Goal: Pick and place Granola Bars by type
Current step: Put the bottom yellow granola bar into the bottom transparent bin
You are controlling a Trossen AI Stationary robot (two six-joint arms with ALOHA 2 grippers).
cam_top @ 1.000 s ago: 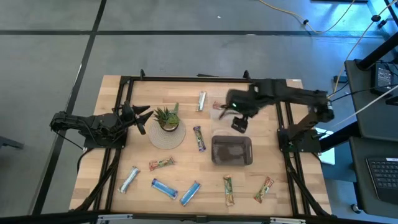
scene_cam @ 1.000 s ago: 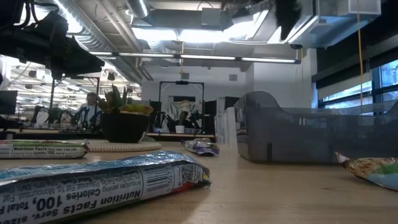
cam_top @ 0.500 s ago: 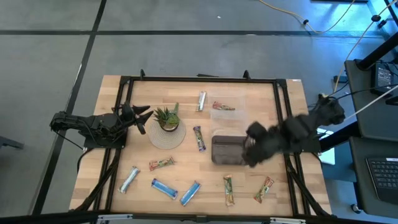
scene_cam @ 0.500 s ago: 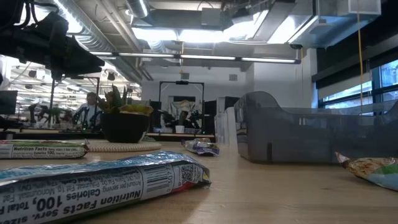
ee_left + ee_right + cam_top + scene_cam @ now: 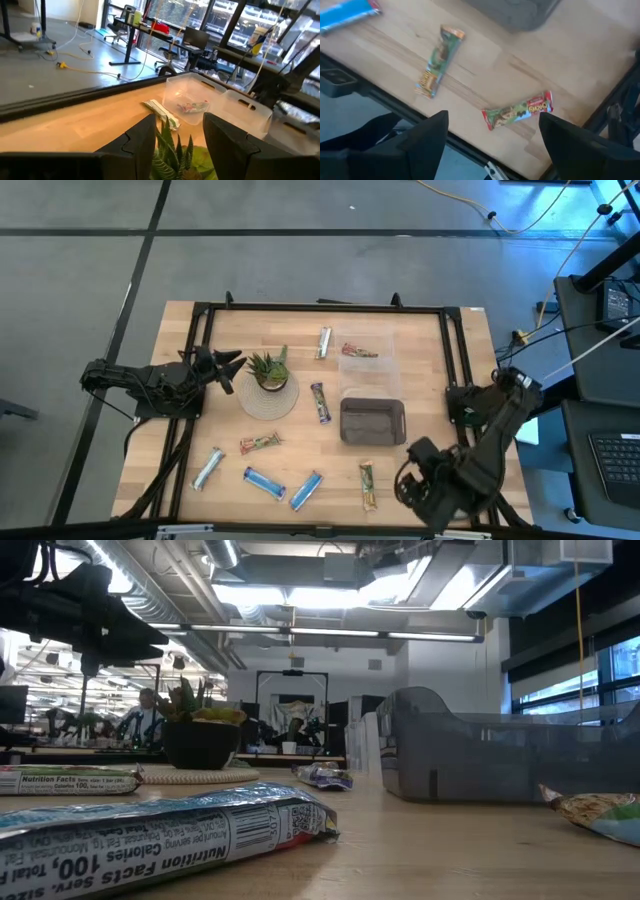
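Several wrapped bars lie flat on the table: a silvery-white one [image 5: 323, 342], a purple one [image 5: 320, 402], a green-tan one [image 5: 260, 443], a silver-blue one [image 5: 208, 468], two blue ones [image 5: 265, 482] [image 5: 306, 490] and a green-tan one [image 5: 367, 485]. Another green-red bar [image 5: 360, 352] lies in the clear bin. My right gripper [image 5: 418, 480] [image 5: 494, 120] hangs open above the near right corner. Its fingers stand on either side of a green-tan bar with a red end [image 5: 517, 111], above it. My left gripper [image 5: 225, 370] [image 5: 180, 125] waits open beside the potted plant [image 5: 268, 370].
A dark grey bin [image 5: 373, 422] [image 5: 480, 755] stands right of centre, and a clear bin [image 5: 367, 355] stands behind it. The potted plant sits on a round mat [image 5: 268, 400]. A black frame rail [image 5: 455, 370] runs along the table's right side. The near table edge [image 5: 395, 107] is close to my right gripper.
My right arm has swung from over the clear bin at the far side, across the grey bin, toward the near right corner of the table, and now hangs over the green-tan bar there. No bar has moved.
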